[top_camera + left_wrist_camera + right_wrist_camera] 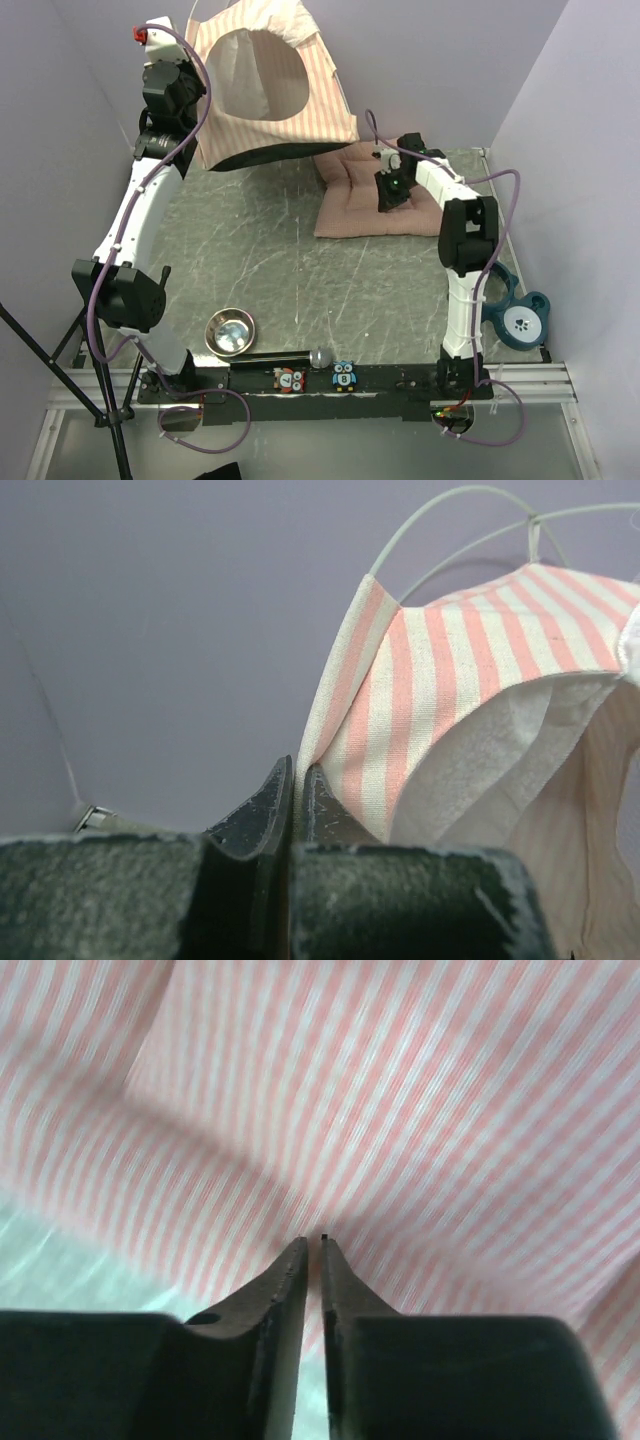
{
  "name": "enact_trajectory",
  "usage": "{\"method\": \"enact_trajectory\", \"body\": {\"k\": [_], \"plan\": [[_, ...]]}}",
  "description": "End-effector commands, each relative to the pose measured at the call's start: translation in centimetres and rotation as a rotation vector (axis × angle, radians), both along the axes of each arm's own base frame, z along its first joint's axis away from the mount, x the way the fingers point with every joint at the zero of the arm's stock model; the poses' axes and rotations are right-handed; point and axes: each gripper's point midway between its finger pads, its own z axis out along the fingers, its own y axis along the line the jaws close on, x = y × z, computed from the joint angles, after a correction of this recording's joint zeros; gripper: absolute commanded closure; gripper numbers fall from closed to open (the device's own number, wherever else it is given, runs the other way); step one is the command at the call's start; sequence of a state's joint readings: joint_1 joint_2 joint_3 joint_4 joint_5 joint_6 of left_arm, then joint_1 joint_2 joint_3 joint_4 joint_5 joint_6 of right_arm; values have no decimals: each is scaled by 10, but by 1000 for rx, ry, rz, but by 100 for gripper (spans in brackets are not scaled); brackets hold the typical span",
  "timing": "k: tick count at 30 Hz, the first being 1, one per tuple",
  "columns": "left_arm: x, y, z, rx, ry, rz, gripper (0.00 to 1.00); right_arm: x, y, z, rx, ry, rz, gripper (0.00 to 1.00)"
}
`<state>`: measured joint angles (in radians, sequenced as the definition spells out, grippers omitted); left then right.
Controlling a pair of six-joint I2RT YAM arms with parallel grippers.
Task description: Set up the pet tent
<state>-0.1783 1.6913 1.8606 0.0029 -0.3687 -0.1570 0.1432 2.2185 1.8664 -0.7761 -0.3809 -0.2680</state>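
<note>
Close up, left gripper (297,767) pinched shut on a striped corner of the pet tent (270,85), upright at the table's (280,250) far left. Right gripper (312,1240) closed to a slit, nothing between its fingers, over the pink cushion (350,200) just beside the tent. Steel bowl (230,332) near the front edge.

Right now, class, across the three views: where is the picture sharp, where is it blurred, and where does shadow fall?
Top external: even light, sharp, with dark shadow under the pet tent at its near edge and a glint on the metal bowl. Left wrist: the tent's stripes are crisp, the left end effector dark in the foreground. Right wrist: the tent's fabric is smeared, worst at upper left.
</note>
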Motion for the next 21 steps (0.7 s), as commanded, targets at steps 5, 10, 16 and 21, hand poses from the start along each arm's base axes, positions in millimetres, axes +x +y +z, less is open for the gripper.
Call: {"method": "enact_trajectory", "body": {"k": [5,10,16,21], "plan": [[-6,14,78,-168,-306,52,99,-120,24,24,197,323,84,96],[-2,13,87,-178,-343,47,99,-83,19,72,224,40,47,52],[-6,19,103,-163,-379,76,99,-19,9,112,88,-266,168,3],[-5,22,107,-168,-391,90,99,-19,11,65,14,-221,444,0]]}}
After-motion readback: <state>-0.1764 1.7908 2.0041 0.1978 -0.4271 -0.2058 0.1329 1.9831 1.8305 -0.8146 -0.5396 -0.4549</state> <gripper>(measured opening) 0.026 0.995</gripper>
